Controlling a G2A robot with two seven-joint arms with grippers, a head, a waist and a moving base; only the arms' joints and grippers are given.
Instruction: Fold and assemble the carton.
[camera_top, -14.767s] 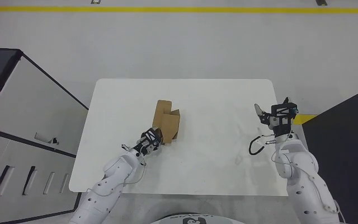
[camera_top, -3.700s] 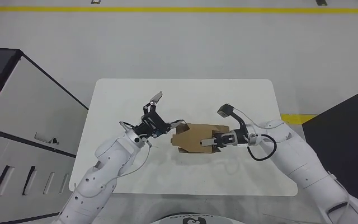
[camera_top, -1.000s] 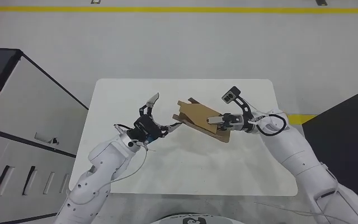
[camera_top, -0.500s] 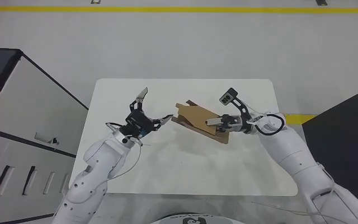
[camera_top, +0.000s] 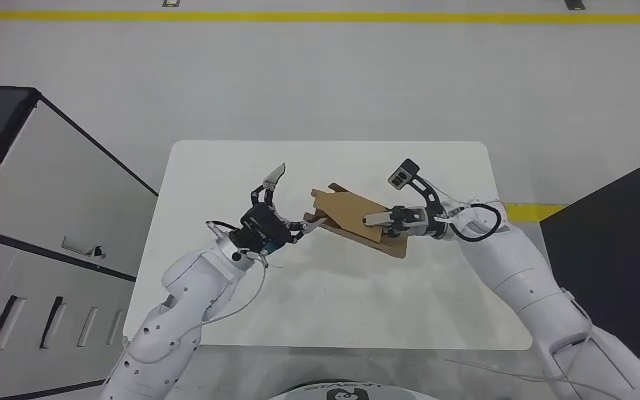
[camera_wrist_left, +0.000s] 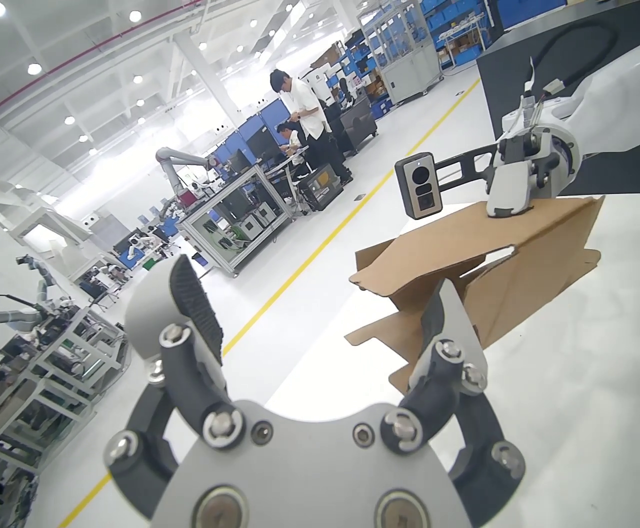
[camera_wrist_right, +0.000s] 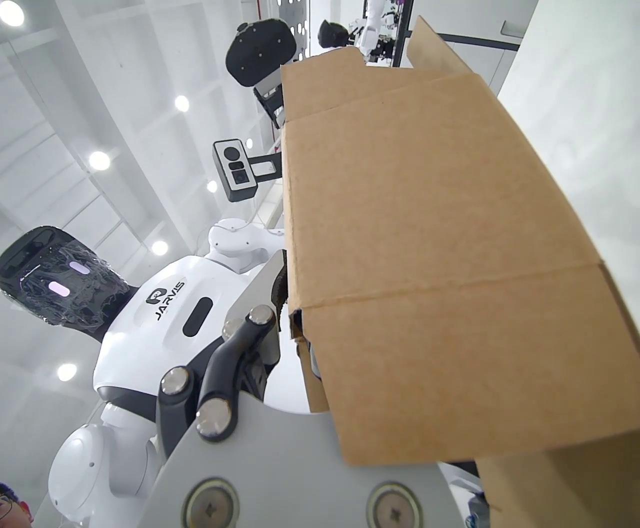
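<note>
— Where is the box?

— The brown cardboard carton (camera_top: 352, 213), partly folded and lying at a slant, sits over the middle of the white rectangular bench (camera_top: 420, 300), between the two arms. Its loose flaps fan out at the end nearer the left arm.

— Who has hold of it?

— The right gripper (camera_top: 381, 216) is clamped on the carton's other end. One finger presses on the upper panel, and the right wrist view shows the cardboard wall (camera_wrist_right: 430, 250) running between the fingers.

— And the left arm?

— The left gripper (camera_top: 292, 204) is spread wide with nothing in it and faces the flapped end. One finger points up and away, and the other sits just beside the lowest flap. From the left wrist view that fingertip (camera_wrist_left: 442, 305) overlaps the flap's edge, but I cannot tell whether it touches the cardboard.

— Is the carton resting on the bench?

— The flapped end is lifted off the bench, and so is the rest of the carton.
</note>
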